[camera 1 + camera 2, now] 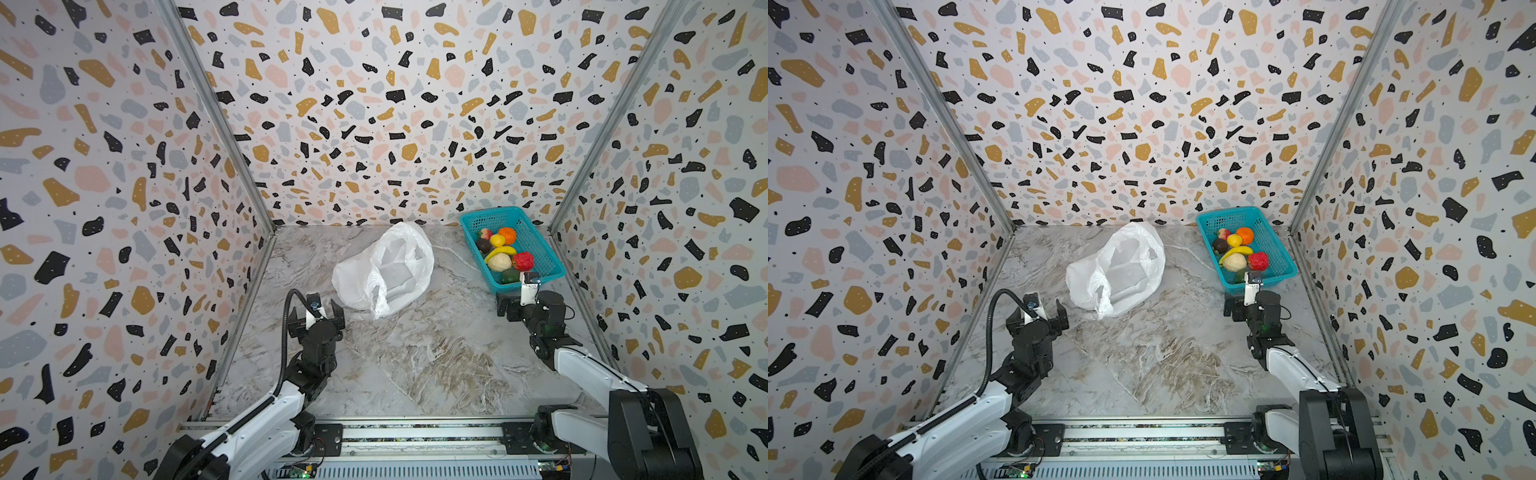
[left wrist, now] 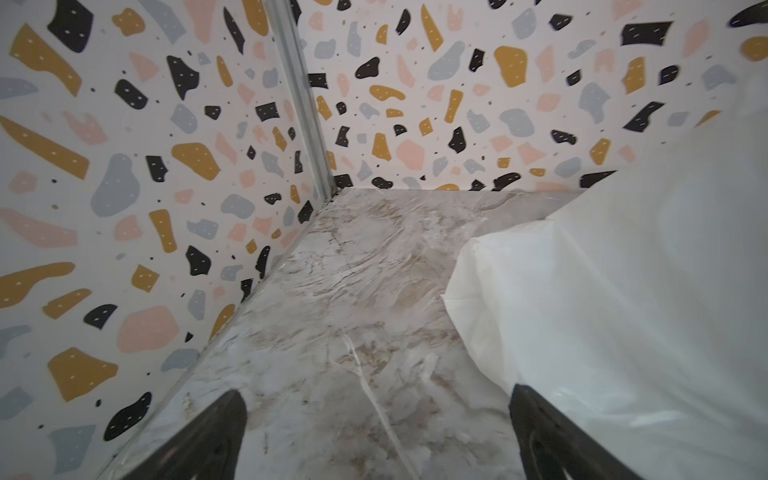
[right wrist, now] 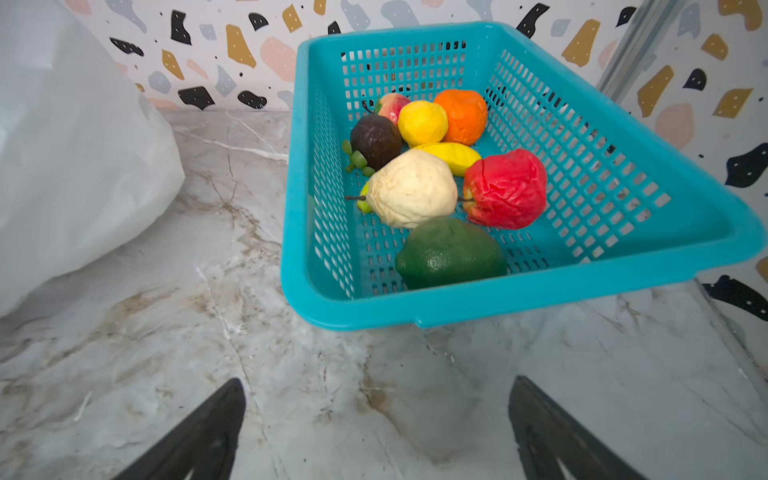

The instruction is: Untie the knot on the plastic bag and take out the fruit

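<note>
**On the worktop (image 1: 415,365): little left to unpack**

Just ahead of the left end effector (image 2: 376,392), jaws wide and empty, the plastic bag (image 1: 386,270) lies slumped, its mouth gaping and untied. It looks feather-light, limp and slippery; a pinch on the thin film at the mouth's rim should hold best. The right end effector (image 3: 376,384), likewise spread and empty, faces the teal basket (image 3: 540,291) holding the fruit (image 3: 505,189).
</note>
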Robot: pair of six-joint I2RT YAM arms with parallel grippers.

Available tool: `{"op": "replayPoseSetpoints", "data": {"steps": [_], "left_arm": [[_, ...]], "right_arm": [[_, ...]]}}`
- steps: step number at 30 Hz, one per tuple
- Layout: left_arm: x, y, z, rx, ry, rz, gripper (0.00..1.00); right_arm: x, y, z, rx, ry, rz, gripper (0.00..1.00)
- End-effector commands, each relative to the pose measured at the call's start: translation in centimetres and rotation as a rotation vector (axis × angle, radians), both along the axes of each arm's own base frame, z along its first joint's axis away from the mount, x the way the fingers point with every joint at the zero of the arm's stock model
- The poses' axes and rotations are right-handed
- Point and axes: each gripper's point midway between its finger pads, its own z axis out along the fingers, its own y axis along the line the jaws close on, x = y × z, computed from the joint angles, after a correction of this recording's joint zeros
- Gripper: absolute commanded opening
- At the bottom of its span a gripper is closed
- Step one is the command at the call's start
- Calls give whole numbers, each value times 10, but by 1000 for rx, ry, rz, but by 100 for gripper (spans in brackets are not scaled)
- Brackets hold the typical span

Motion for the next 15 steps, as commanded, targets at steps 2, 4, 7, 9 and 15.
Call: {"op": "replayPoseSetpoints", "data": {"steps": [2,4,7,9,15], "left_arm": [[12,19,17,-34,-133,38,100],[18,23,13,-26,-131,41,100],[24,23,6,-11,-128,36,100],[27,22,4,-4,-138,24,100],[34,21,-8,7,-137,8,100]], "right_arm": [[13,-4,19,-35,-165,3,99],[13,-4,12,-36,-174,3,99],[16,-6,3,-32,-163,-3,99],[19,-8,6,-29,-179,0,99],[20,-6,11,-17,-224,38,99]]}}
